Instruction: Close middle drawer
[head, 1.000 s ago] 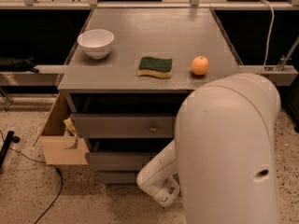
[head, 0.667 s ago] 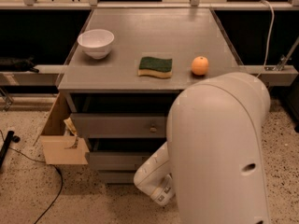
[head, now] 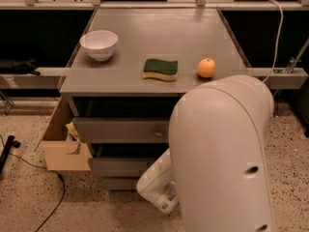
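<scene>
1. Leftward is where the robot's big white upper arm [head: 222,153] has gone since a second ago, and it now covers more of the cabinet's right front.
2. Its lower white link [head: 154,190] has gone left with it, and its rounded end is low in front of the drawers.
3. The gripper is hidden somewhere behind this arm, low before the cabinet. I cannot tell whether it is wide, narrow or holding anything.
4. The middle drawer [head: 123,167] has not moved. Its flat grey front sits under the top drawer [head: 116,129] with a dark gap between them, and the arm covers its right end.
5. The top drawer's round knob [head: 158,134] shows just left of the arm's edge.
6. The lowest drawer front [head: 118,182] lies recessed beneath the middle one, close to the lower link.
7. On the grey cabinet top [head: 159,33] nothing has shifted:
   - The white bowl [head: 99,44] is at the left.
   - The green-and-yellow sponge [head: 160,69] is near the front middle.
   - The orange [head: 206,68] is to the sponge's right, just above the arm's crown.
8. A tan open box [head: 65,154] stands against the cabinet's left side as before, with crumpled paper at its inner corner.
9. A dark cable [head: 53,197] runs over the speckled floor below the box.
</scene>
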You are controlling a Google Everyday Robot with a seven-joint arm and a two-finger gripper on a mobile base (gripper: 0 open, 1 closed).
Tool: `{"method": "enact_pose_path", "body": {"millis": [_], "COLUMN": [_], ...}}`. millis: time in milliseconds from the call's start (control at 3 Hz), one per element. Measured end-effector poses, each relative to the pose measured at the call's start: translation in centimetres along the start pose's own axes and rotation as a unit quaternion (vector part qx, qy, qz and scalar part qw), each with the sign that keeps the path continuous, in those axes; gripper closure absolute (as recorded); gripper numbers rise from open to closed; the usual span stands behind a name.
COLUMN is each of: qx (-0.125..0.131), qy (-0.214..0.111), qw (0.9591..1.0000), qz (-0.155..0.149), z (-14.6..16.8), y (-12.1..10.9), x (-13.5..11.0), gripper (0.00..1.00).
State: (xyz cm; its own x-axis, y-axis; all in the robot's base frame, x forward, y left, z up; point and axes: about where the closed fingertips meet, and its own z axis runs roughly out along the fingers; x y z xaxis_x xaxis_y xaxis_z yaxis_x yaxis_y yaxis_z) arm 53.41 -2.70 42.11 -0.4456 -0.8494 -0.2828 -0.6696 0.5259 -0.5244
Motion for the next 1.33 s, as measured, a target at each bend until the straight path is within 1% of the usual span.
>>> {"method": "enact_pose_path", "body": {"millis": [333,667,1000,1333], "qx": [0.000,0.000,0.000,0.000], "qy": [0.000,0.000,0.000,0.000], "qw": [1.0000,1.0000,1.0000,1.0000], "qz": [0.000,0.000,0.000,0.000], "z": [0.00,0.00,0.00,0.00], "y": [0.00,0.00,0.00,0.00], "x": [0.00,0.00,0.00,0.00], "gripper": [0.51,0.26,0.04,0.00]}}
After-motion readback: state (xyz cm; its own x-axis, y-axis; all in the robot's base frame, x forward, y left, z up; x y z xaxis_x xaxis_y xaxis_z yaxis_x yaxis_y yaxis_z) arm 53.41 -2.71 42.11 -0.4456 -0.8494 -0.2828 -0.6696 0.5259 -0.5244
